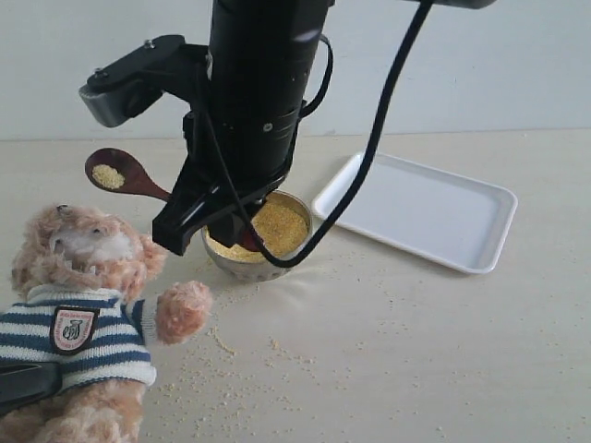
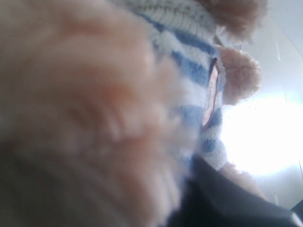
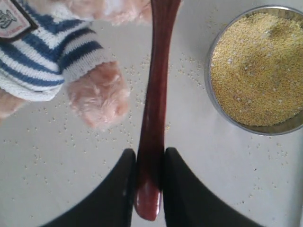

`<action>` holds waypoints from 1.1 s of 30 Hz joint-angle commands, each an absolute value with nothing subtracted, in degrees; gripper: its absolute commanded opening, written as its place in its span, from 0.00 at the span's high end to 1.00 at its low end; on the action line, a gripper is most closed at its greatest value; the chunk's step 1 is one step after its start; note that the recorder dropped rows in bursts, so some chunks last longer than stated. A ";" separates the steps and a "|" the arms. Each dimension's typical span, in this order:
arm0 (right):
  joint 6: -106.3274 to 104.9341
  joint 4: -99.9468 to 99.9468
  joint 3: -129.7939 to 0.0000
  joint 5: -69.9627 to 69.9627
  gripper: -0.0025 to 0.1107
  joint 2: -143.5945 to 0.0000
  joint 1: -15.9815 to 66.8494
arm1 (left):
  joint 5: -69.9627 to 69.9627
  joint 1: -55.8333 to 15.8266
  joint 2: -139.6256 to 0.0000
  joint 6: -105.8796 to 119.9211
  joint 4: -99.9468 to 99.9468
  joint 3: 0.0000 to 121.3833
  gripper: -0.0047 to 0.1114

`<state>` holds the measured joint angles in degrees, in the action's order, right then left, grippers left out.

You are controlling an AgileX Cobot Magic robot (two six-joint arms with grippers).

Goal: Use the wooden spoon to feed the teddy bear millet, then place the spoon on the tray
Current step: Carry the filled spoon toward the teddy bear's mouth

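Observation:
My right gripper [image 1: 189, 217] [image 3: 150, 156] is shut on the handle end of the wooden spoon [image 1: 125, 173] [image 3: 156, 94]. The spoon's bowl carries a little millet [image 1: 108, 176] and hangs above and behind the teddy bear's head. The teddy bear [image 1: 83, 305] [image 3: 57, 52] sits at the front left in its striped shirt. The metal bowl of millet [image 1: 277, 226] [image 3: 258, 71] stands under the right arm. To its right lies the white tray [image 1: 416, 210]. My left gripper [image 1: 23, 383] is pressed into the bear's side. Blurred fur [image 2: 94, 94] fills the left wrist view beside one dark finger [image 2: 227, 198].
Loose yellow grains [image 1: 249, 369] are scattered over the beige table in front of the bowl and around the bear's paw [image 3: 97, 97]. A black cable [image 1: 369, 148] hangs from the right arm across the tray's near corner.

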<state>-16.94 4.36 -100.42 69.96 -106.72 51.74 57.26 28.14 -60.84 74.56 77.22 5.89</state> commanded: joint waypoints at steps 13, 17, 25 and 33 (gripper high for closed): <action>-15.11 4.66 -90.02 69.96 0.98 -100.37 52.22 | 58.42 28.37 -60.43 75.02 78.62 5.88 0.92; -15.35 3.35 -90.02 69.96 0.98 -100.37 54.40 | 58.42 28.37 -60.43 75.02 78.62 5.88 0.92; -15.10 -3.46 -90.15 69.96 0.98 -100.64 58.84 | 58.42 28.37 -60.43 75.02 78.62 5.88 0.92; -14.67 -4.37 -92.24 69.96 0.98 -100.64 59.09 | 58.42 28.37 -60.43 75.02 78.62 5.88 0.92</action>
